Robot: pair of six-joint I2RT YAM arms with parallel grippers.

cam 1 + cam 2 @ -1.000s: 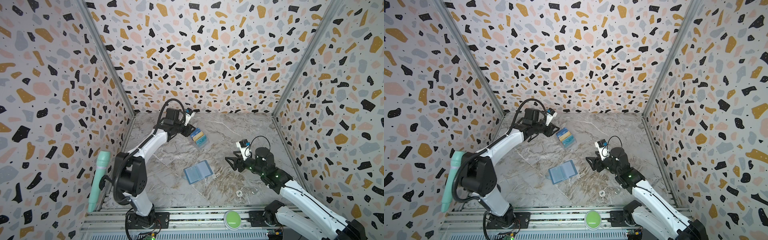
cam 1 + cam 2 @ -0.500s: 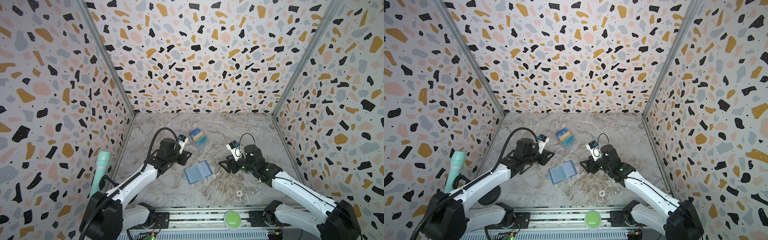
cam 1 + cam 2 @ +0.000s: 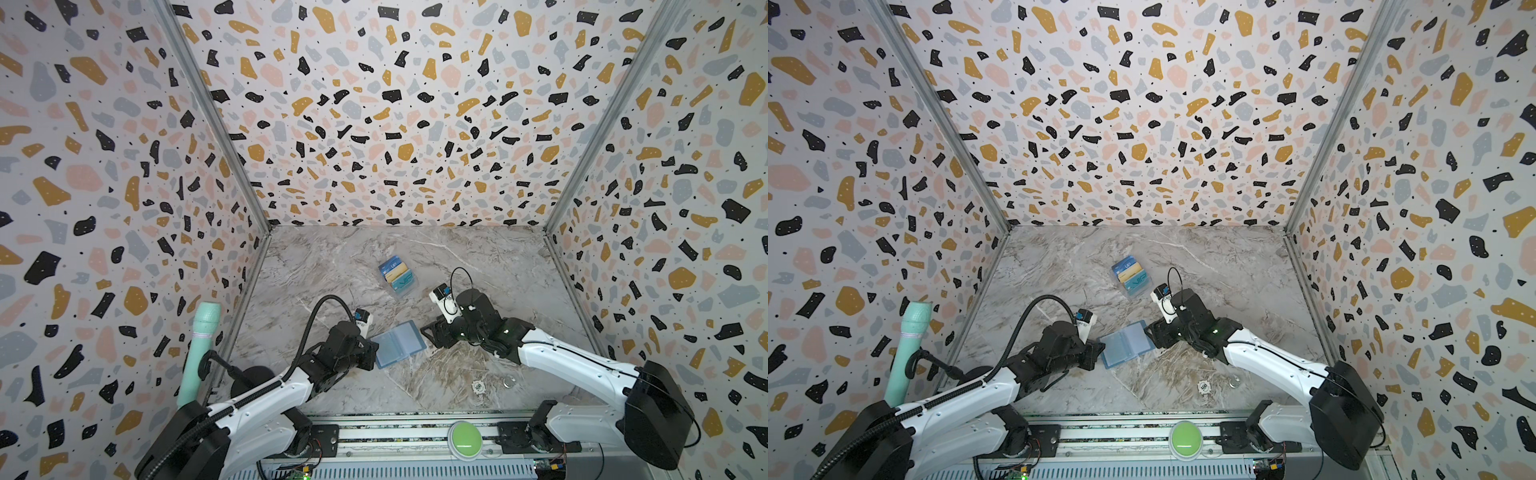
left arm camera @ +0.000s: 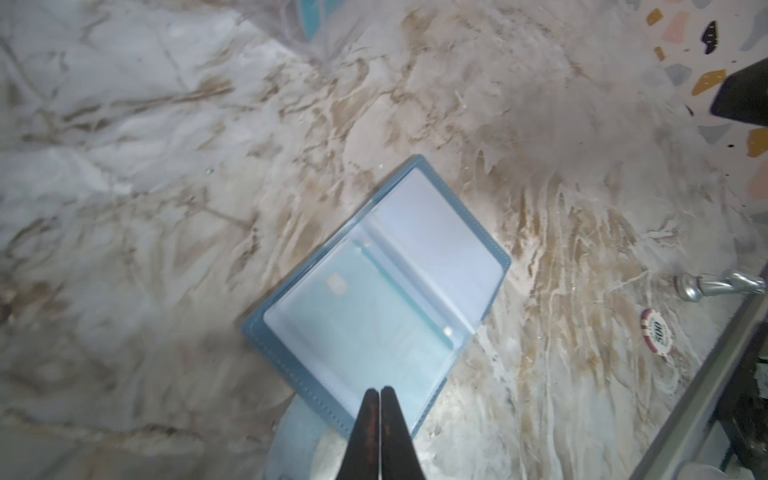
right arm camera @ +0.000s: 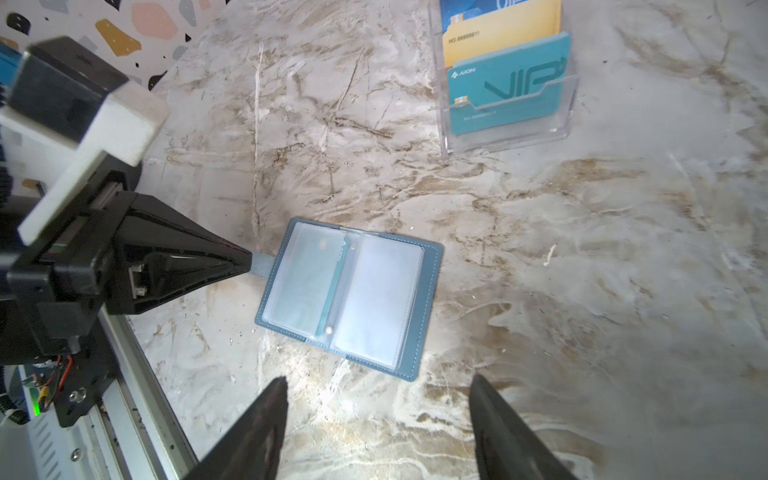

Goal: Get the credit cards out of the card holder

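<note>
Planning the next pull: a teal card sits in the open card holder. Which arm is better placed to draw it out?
Right, probably: the right gripper hovers, jaws open, beside the card holder with the teal card; the left gripper, jaws shut, is at its strap tab.

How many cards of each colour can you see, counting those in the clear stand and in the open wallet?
Teal: 2, the VIP card in the clear stand, a sleeved card in the card holder
Dark blue card: 1, in the stand
Yellow card: 1, in the stand
Total: 4
</note>
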